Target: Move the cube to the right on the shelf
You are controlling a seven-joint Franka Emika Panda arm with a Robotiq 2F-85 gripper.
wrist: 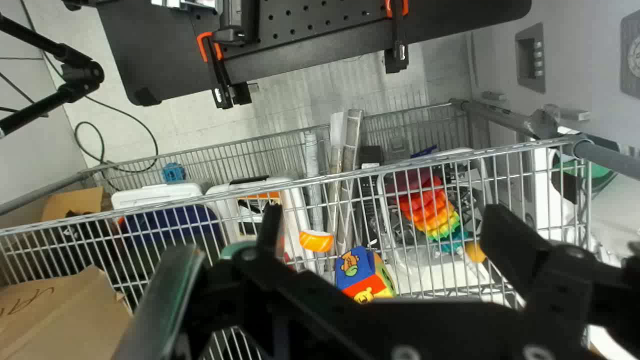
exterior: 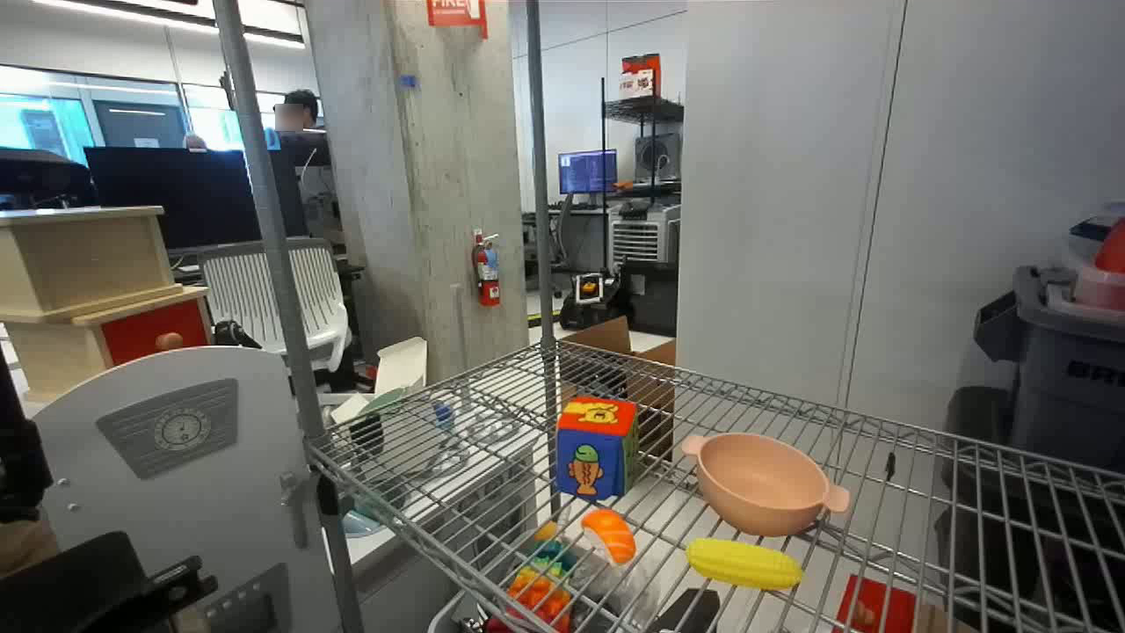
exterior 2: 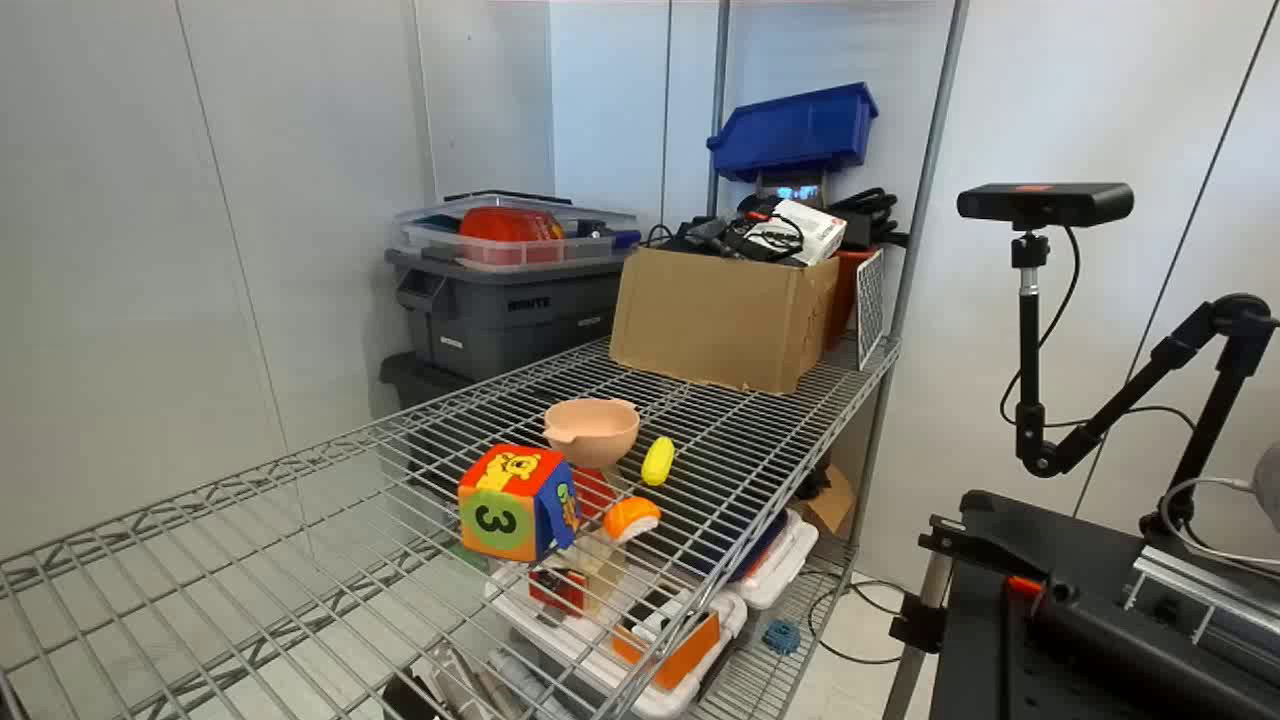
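My gripper (wrist: 385, 225) hangs spread, empty; in wrist view the cube (wrist: 362, 275) sits at 7 o'clock from it, on the shelf (exterior 2: 740, 425), no long axis.

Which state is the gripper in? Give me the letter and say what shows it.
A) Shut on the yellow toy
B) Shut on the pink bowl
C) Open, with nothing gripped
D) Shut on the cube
C: in the wrist view the gripper has its jaws wide apart, and in both exterior views the cube sits on the wire shelf with nothing gripping it.
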